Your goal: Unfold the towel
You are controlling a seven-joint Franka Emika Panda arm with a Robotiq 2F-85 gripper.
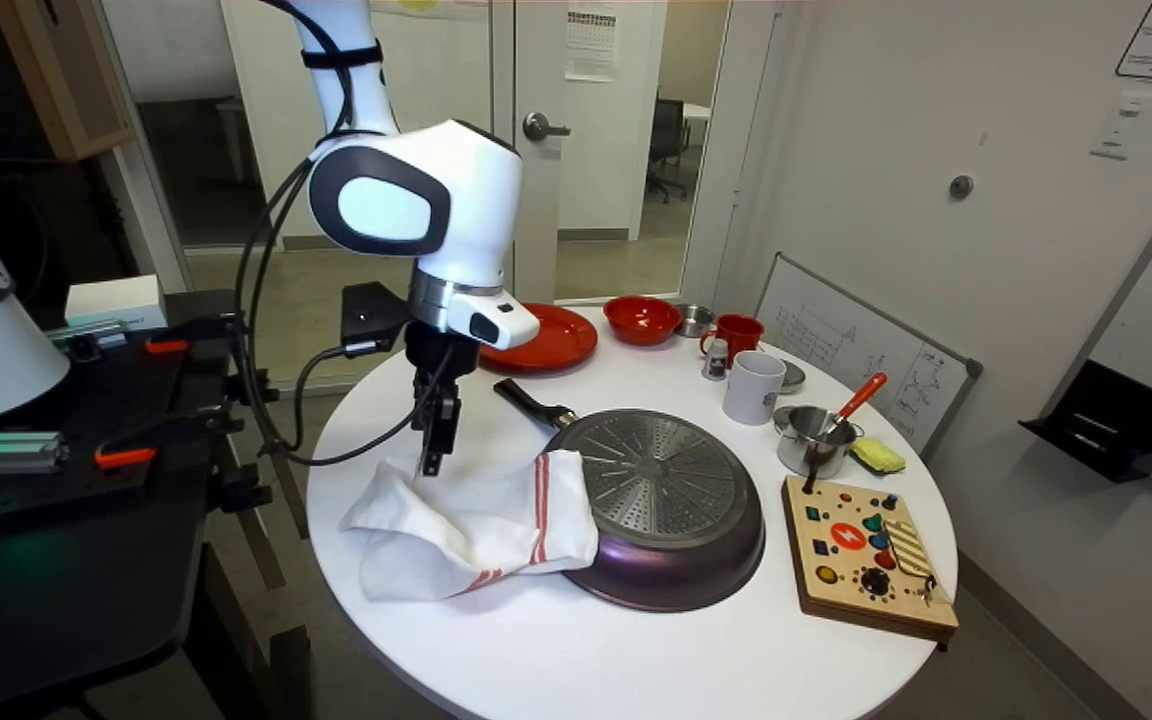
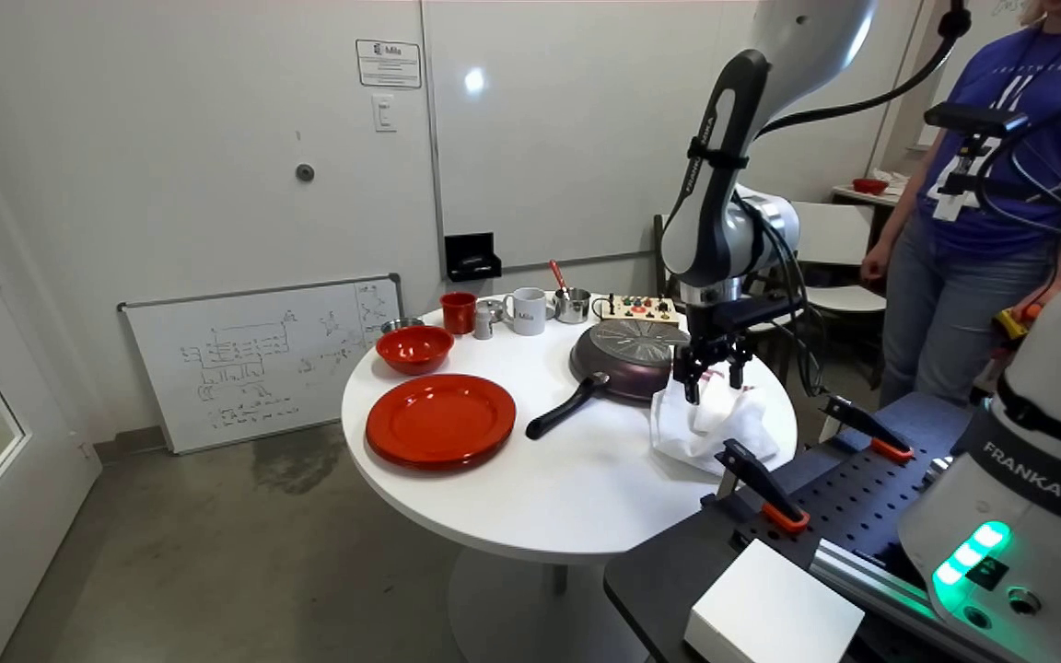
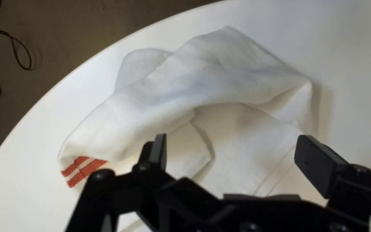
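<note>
One soft white cloth towel (image 1: 491, 530) with thin red stripes was rumpled and partly folded over itself on the white round tabletop (image 1: 656, 660), near its edge. Just beside it, a dark round pan (image 1: 656, 500) with a black handle (image 2: 567, 407) was laid bottom-up, and part of the pan's rim was hidden by the towel's striped end (image 1: 566, 510) in an exterior view; whether the two were touching could not be told. In the wrist view, the fingers (image 3: 320, 162) of the black two-fingered gripper (image 3: 231, 140) were held well apart, with the towel beneath and between them. Elsewhere on the tabletop, a wooden box (image 1: 868, 558) with coloured knobs and buttons, a shiny metal pot (image 1: 804, 452), a white cylindrical mug (image 1: 751, 390), a red round bowl (image 2: 415, 357) and a red round plate (image 2: 441, 419) were set out.
</note>
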